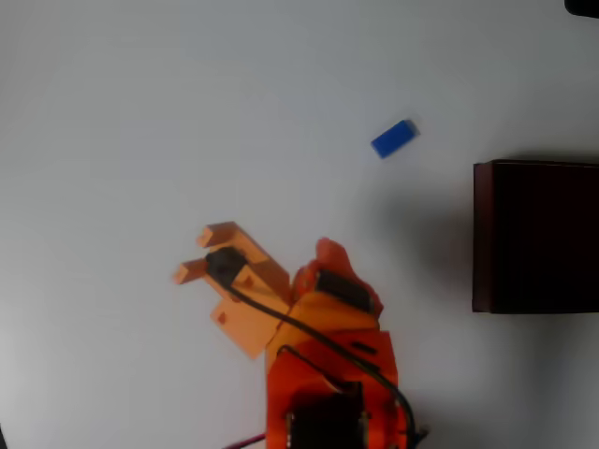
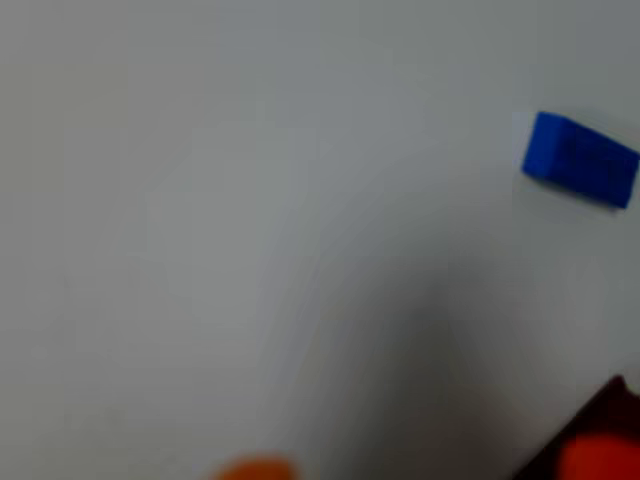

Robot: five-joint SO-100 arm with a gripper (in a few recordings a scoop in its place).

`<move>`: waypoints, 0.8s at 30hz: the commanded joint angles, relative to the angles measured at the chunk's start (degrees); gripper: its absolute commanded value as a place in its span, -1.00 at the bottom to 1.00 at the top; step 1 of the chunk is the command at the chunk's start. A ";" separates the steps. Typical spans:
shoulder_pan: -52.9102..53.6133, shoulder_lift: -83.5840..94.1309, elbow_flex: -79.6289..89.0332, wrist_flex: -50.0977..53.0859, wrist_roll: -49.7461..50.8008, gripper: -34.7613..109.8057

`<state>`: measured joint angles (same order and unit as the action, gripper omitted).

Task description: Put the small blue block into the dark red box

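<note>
A plain white tabletop (image 1: pixel 140 112). The small blue block (image 1: pixel 393 138) lies bare on it, near the dark red box (image 1: pixel 533 236) but apart. It looks light, rigid, likely smooth; pinch its long sides. The gripper (image 1: pixel 204 251), fingers apart and empty, sits well away.

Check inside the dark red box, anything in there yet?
Nothing visible in the dark red box: its interior looks uniformly dark, and its right part runs off the overhead frame. The small blue block lies on the white table, apart from the open gripper.
</note>
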<state>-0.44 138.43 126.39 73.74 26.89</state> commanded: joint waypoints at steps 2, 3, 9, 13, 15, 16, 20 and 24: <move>2.55 -2.37 -5.10 -0.09 -1.32 -0.34; 3.43 -3.34 -5.98 0.09 -1.58 -0.34; 8.53 -14.77 -15.56 2.20 -1.23 -0.34; 11.34 -25.49 -25.84 6.15 3.08 -0.35; 12.57 -28.39 -28.92 7.29 6.77 -0.34; 13.27 -29.62 -30.32 8.09 9.05 -0.34; 15.21 -31.82 -32.34 9.58 19.16 -0.33; 16.00 -34.37 -33.66 12.22 31.64 -0.33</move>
<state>14.41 104.24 95.19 84.73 51.06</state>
